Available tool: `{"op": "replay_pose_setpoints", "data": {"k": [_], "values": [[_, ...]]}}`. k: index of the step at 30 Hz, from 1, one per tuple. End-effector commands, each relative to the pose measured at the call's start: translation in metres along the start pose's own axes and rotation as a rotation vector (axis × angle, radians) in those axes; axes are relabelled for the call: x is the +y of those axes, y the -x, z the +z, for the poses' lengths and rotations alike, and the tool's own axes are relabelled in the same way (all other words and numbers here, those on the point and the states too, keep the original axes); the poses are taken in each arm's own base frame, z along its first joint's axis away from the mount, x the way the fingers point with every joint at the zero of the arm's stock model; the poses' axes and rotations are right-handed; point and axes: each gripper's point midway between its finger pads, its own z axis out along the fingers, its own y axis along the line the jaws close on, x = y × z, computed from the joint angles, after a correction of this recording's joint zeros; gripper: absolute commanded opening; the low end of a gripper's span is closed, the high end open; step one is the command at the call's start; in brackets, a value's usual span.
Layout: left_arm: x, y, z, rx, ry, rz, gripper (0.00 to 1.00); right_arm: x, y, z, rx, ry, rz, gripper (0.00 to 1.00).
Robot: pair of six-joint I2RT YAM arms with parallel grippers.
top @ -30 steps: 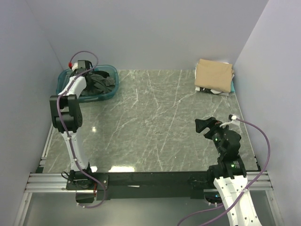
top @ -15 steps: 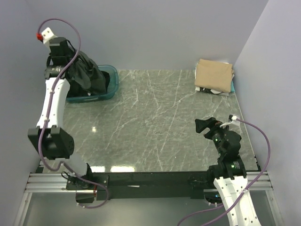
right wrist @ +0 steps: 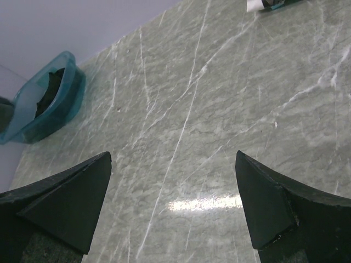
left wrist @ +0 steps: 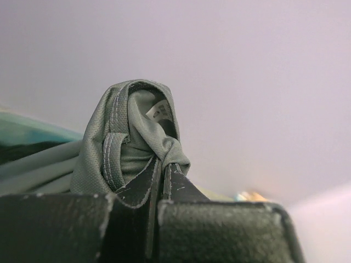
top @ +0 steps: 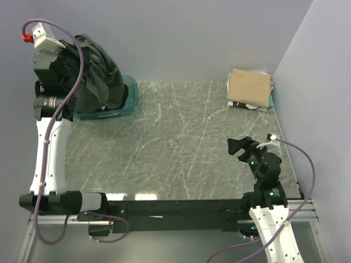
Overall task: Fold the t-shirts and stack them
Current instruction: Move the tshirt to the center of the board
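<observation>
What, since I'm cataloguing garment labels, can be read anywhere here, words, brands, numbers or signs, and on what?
White tag in the collar of the grey t-shirt that the left gripper holds: printed marks, too blurred to read.
No other writing visible.

The green marbled table (top: 181, 142) carries a teal tub (top: 123, 108) far-left, folded t-shirts (top: 249, 86) far-right.

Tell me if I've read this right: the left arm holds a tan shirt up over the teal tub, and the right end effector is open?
Not quite: the shirt pinched in the left end effector is dark charcoal-grey, not tan, as the left wrist view shows. It does hang over the teal tub, and the right end effector is open.
</observation>
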Motion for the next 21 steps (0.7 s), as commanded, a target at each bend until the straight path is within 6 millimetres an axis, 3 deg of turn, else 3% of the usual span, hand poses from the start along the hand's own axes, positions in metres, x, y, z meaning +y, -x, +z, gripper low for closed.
{"op": "replay_pose_setpoints", "data": {"k": [1, 6, 12, 15, 16, 18, 19, 21], "values": [[-0.088, 0.026, -0.054, -0.040, -0.334, -0.012, 0.01, 0.005, 0.004, 0.000, -0.025, 0.031, -0.017, 1.00], [-0.157, 0.002, -0.107, 0.043, -0.559, -0.022, 0.01, 0.007, 0.005, -0.002, -0.031, 0.042, -0.019, 1.00], [-0.201, -0.035, -0.151, 0.159, -0.786, -0.085, 0.01, 0.008, 0.009, -0.004, -0.051, 0.041, -0.017, 1.00], [-0.208, -0.069, -0.159, 0.263, -0.838, -0.093, 0.01, 0.006, 0.009, -0.004, -0.050, 0.033, -0.015, 1.00], [-0.204, -0.095, -0.160, 0.336, -0.847, -0.085, 0.02, 0.005, 0.009, -0.004, -0.051, 0.030, -0.015, 1.00], [-0.195, -0.120, -0.160, 0.381, -0.848, -0.094, 0.08, 0.004, 0.009, -0.004, -0.053, 0.022, -0.014, 1.00], [-0.174, -0.158, -0.151, 0.451, -0.782, -0.088, 0.27, 0.004, 0.009, -0.004, -0.051, 0.023, -0.016, 1.00], [-0.145, -0.191, -0.139, 0.484, -0.664, -0.080, 0.55, 0.004, 0.007, -0.002, -0.044, 0.027, -0.019, 1.00]]}}
